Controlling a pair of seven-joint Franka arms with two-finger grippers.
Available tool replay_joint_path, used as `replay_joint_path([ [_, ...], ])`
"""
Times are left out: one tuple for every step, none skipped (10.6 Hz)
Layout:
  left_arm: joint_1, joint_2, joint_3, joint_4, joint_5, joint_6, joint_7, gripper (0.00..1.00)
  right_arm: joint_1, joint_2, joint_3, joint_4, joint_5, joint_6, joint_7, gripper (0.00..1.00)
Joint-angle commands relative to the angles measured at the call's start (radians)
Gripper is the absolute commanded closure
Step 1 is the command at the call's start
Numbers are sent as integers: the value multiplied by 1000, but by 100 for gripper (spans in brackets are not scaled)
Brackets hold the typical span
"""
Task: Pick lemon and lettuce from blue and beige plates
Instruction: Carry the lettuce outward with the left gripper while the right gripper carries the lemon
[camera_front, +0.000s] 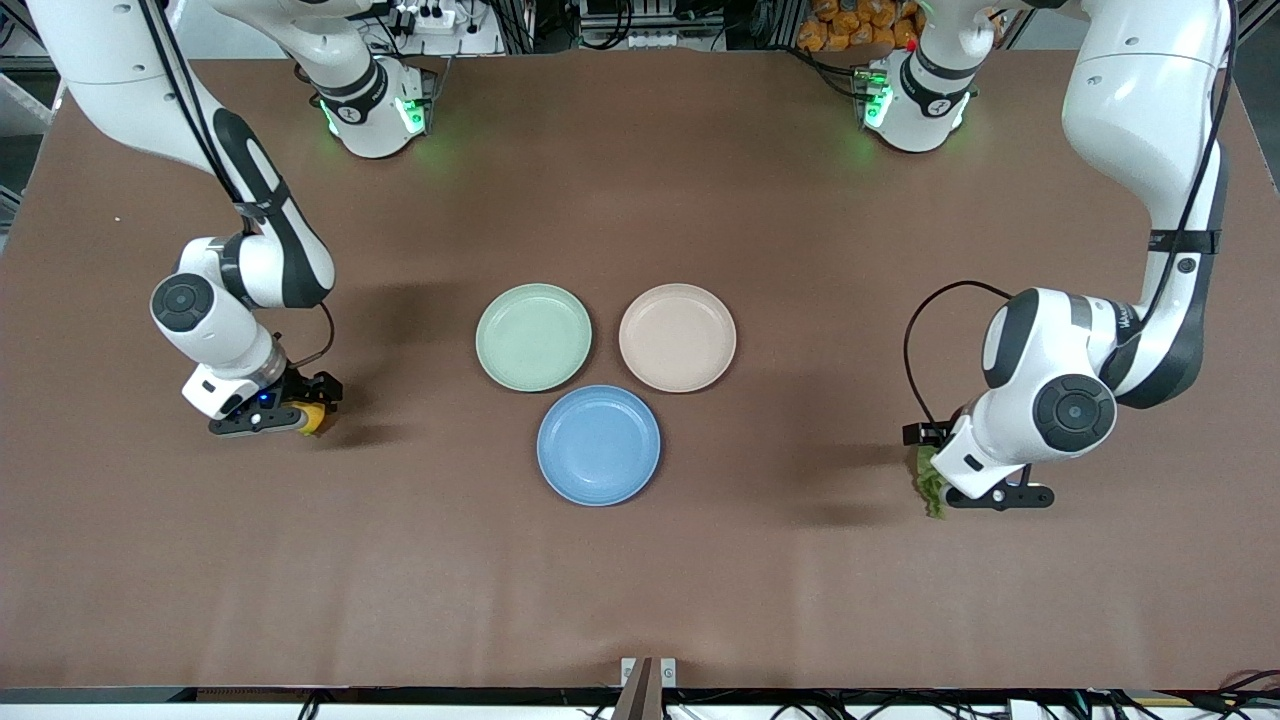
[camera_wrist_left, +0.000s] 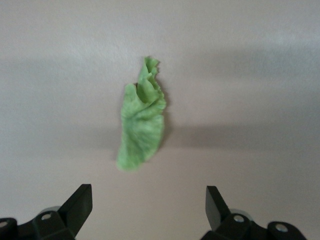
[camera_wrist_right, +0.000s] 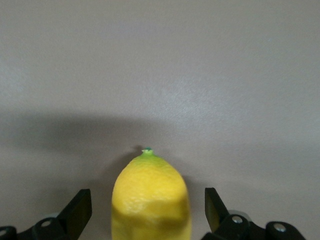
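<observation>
Three plates sit mid-table, all bare: mint-green plate (camera_front: 533, 337) and beige plate (camera_front: 677, 337) side by side, blue plate (camera_front: 598, 445) nearer the front camera, between them.

Right gripper (camera_front: 300, 416) is low over the tabletop (camera_front: 640, 590) toward the right arm's end, well apart from the plates. Fingers (camera_wrist_right: 75, 212) spread wide, gap on each side of the lemon (camera_wrist_right: 151, 197) — no grip on it. Lemon lies on the cloth between the fingers, green-tipped end pointing away from the wrist cam.

Left gripper (camera_front: 925, 470) is over the table toward the left arm's end, also well apart from the plates. Fingers (camera_wrist_left: 77, 205) wide apart, holding nothing. Lettuce (camera_wrist_left: 141, 117) lies crumpled on the tabletop, clear of both fingertips; in front view the leaf shows at the gripper's edge, partly hidden by the wrist.
</observation>
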Motion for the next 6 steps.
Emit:
replay_joint_path([
  [26, -189, -15, -239, -48, 95, -30, 0, -4, -88, 10, 46, 0, -199, 0, 0],
  [26, -266, -15, -343, -73, 152, -30, 0, -4, -132, 12, 68, 2, -299, 0, 0],
  [26, -329, -15, -413, -81, 178, -30, 0, -2, -173, 12, 89, 2, -397, 0, 0],
  [29, -402, -15, -479, -95, 178, -29, 0, 7, -221, 12, 114, 4, -509, 1, 0],
  [42, -487, -15, -552, -113, 178, -18, 0, 13, -262, 12, 137, 5, -600, 1, 0],
  [49, -565, -15, -609, -139, 178, -4, 0, 24, -290, 13, 181, 19, -709, 1, 0],
])
